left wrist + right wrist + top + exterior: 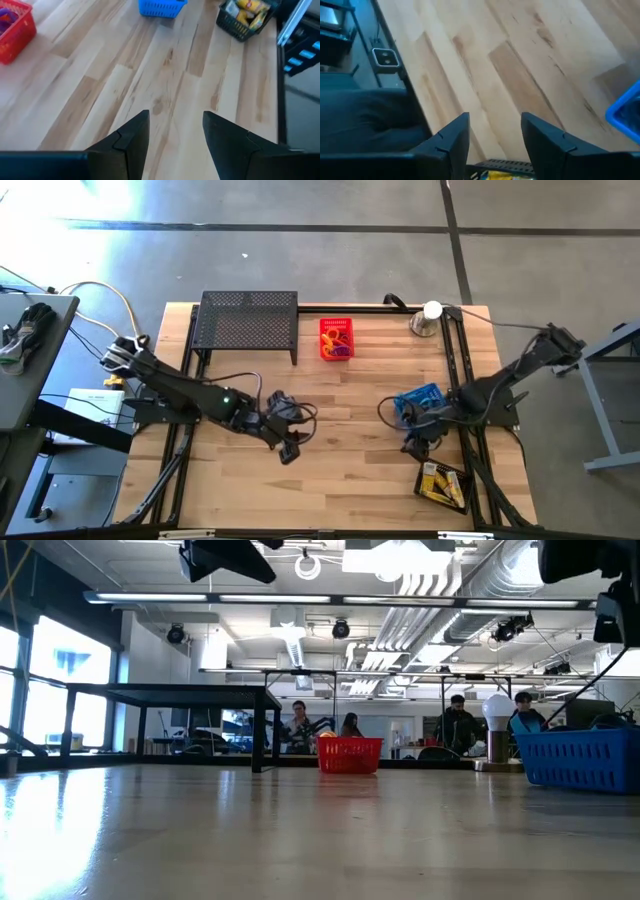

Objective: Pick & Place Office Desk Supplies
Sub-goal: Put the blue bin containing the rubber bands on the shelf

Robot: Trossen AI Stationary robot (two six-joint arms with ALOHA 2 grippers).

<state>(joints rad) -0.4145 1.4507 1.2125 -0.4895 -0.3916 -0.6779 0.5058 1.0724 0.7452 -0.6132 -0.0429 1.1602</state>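
Both arms are hanging over the wooden table [340,480] right now. The left gripper [288,448] is hovering above the bare middle of the table with its fingers [131,142] standing apart and nothing between them, just planks showing in the gap. The right gripper [418,442] is sitting over toward the right side, just beside the blue basket [418,402] and a bit up-table from the black basket [441,483]. Its fingers [454,136] are also spread with tabletop and the rim of the black basket with a yellow box showing in between, so both claws are open and carrying nothing.

As for the supplies: the red basket [336,338] is sitting toward the far edge, just right of the black mesh shelf [248,323], with the colourful elastic loops [337,337] piled in it. The yellow boxes [441,479] are lying in the black basket near the front right corner. I can't tell what's in the blue basket from here.

The silver dome with the white ball [428,317] is standing at the far right of the table. A few people [458,725] are sitting in the room way behind.
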